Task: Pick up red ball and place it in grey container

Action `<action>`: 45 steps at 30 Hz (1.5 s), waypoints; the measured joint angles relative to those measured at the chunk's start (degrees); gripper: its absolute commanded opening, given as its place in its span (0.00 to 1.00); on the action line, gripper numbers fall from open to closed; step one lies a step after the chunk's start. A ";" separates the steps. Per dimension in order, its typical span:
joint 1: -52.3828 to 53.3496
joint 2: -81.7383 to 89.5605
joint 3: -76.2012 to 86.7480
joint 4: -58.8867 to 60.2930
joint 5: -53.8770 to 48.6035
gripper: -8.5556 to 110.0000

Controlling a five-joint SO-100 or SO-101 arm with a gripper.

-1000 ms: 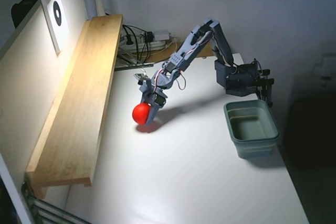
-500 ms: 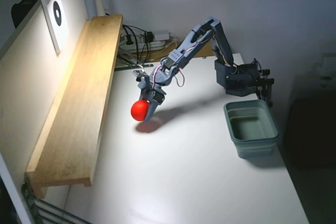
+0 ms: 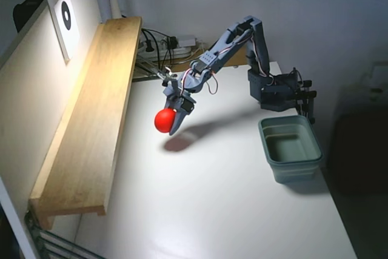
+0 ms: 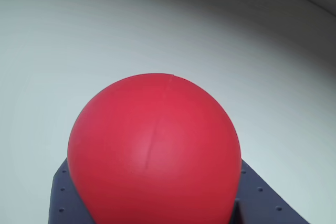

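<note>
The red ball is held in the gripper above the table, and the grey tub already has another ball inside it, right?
Not quite. The fixed view shows the grey container empty. The rest holds: the gripper holds the red ball above the table.

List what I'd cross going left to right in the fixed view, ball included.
Target card on the wall → wooden shelf → red ball, held in the jaws above the table → arm base → grey container.
</note>
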 measured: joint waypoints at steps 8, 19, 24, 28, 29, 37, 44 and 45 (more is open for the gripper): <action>0.00 0.00 0.00 0.53 0.00 0.27; 0.00 14.15 12.66 1.14 -0.09 0.27; 0.00 23.55 19.42 3.43 -0.09 0.27; 0.00 31.11 23.64 6.06 -0.09 0.27; 0.00 32.43 24.26 6.86 -0.09 0.27; 0.00 33.84 24.35 10.90 -0.09 0.27; 0.00 35.07 14.94 21.36 -0.09 0.27; 0.00 35.07 13.45 22.68 -0.09 0.27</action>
